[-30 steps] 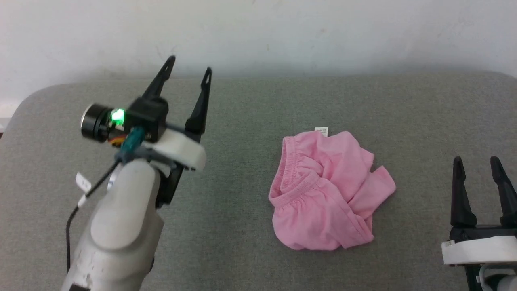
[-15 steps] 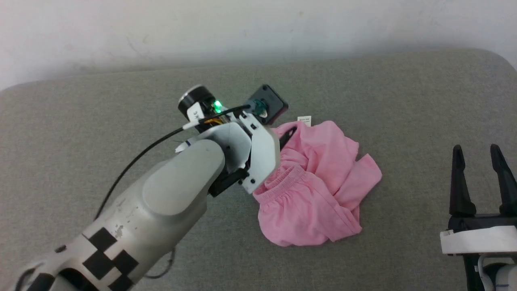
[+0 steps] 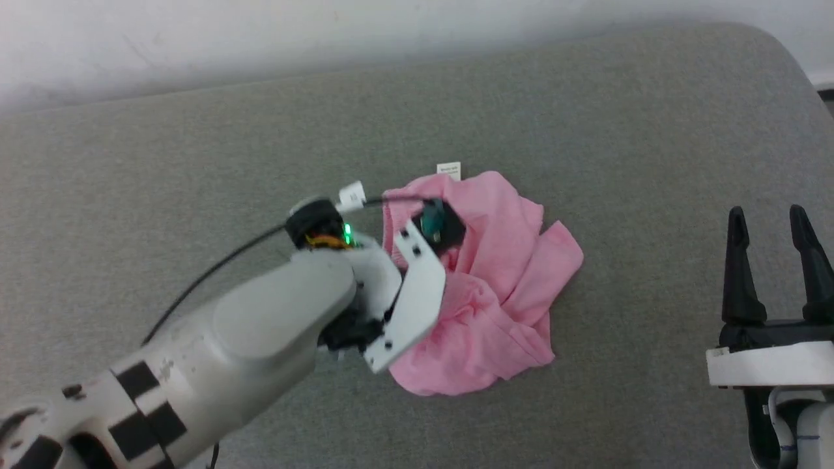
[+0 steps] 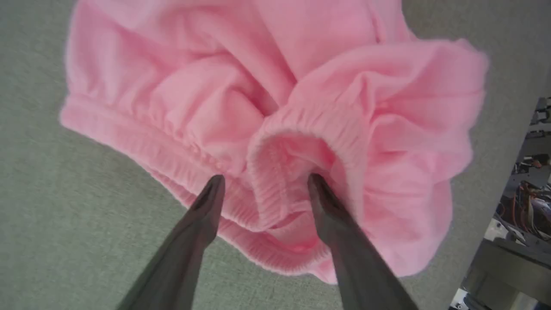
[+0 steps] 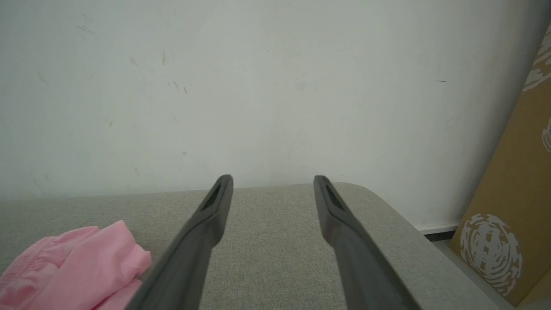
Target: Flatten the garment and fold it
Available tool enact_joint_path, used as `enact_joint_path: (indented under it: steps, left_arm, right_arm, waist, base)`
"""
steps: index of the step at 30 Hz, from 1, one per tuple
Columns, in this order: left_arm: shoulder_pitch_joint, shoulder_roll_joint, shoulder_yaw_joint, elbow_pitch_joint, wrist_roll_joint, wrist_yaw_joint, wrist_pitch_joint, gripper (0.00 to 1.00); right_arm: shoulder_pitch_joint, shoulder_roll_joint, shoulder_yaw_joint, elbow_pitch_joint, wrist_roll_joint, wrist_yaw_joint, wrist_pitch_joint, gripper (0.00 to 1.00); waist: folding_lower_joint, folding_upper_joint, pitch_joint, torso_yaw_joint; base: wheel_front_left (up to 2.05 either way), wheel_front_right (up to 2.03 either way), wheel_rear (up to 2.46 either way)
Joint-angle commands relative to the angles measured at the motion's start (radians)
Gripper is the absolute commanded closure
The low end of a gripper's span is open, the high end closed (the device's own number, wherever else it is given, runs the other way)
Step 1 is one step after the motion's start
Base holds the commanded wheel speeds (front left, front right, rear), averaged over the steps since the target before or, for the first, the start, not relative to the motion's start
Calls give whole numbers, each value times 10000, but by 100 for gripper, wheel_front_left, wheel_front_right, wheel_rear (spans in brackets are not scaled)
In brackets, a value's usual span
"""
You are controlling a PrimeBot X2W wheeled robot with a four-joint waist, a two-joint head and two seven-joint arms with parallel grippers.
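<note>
The shorts (image 3: 502, 260) lie on the cushion (image 3: 195, 163), directly under the left pincer (image 4: 263, 178); a fold of their waistband (image 4: 275, 129) sits between its fingers; the label (image 3: 449, 170) lies beyond that pincer, at the shorts' far edge; the right pincer (image 3: 766, 212) stands well apart, with the shorts to its left; ahead of it is the wall (image 5: 258, 86); to its right, off the cushion, a cardboard sheet (image 5: 508, 193).

Grey fabric cushion (image 3: 586, 98), scuffed white wall (image 5: 258, 86), brown cardboard (image 5: 512, 193)
</note>
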Motion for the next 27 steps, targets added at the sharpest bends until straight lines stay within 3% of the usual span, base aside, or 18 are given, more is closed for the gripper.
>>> enact_joint_path:
  steps: [1,7,8,9,14,18,22,27]
  left_arm:
    - [549,103,-78,-207,277,-64,457,0]
    - [1514,460,-82,-903,922,-64,1282,0]
    - [1531,504,-82,-955,956,-64,1186,57]
    - [1517,537,-83,-1015,1014,-64,994,100]
    - [939,766,-57,-837,847,-65,-1401,100]
    - [672,1080,496,-441,1007,32,-3523,100]
    - [1135,1664,1092,-386,1160,812,-4973,100]
    - [2385,2392,1423,-543,1040,1837,-6022,100]
  right_arm:
    - [-182,22,23,22,53,-19,-47,0]
    - [-306,22,-17,75,134,-19,-47,0]
    - [-304,22,-39,89,134,-19,-47,0]
    - [-303,22,-50,104,131,-19,-47,0]
    - [-198,22,-97,105,66,-19,-47,0]
    - [12,22,-181,85,11,-19,-47,0]
    - [255,22,-256,77,-4,-19,-47,0]
    - [514,22,-257,91,-25,-19,-47,0]
  waist:
    - [-1,-1,414,-391]
    - [-1,-1,637,-482]
    - [-1,-1,626,-443]
    - [-1,-1,600,-393]
    - [-1,-1,200,10]
    - [-1,-1,-226,411]
    - [-1,-1,-589,830]
    - [-1,-1,-837,1373]
  base:
    - [0,0,0]
    - [0,0,0]
    - [0,0,0]
    - [0,0,0]
    - [0,0,0]
    - [0,0,0]
    - [0,0,0]
    - [0,0,0]
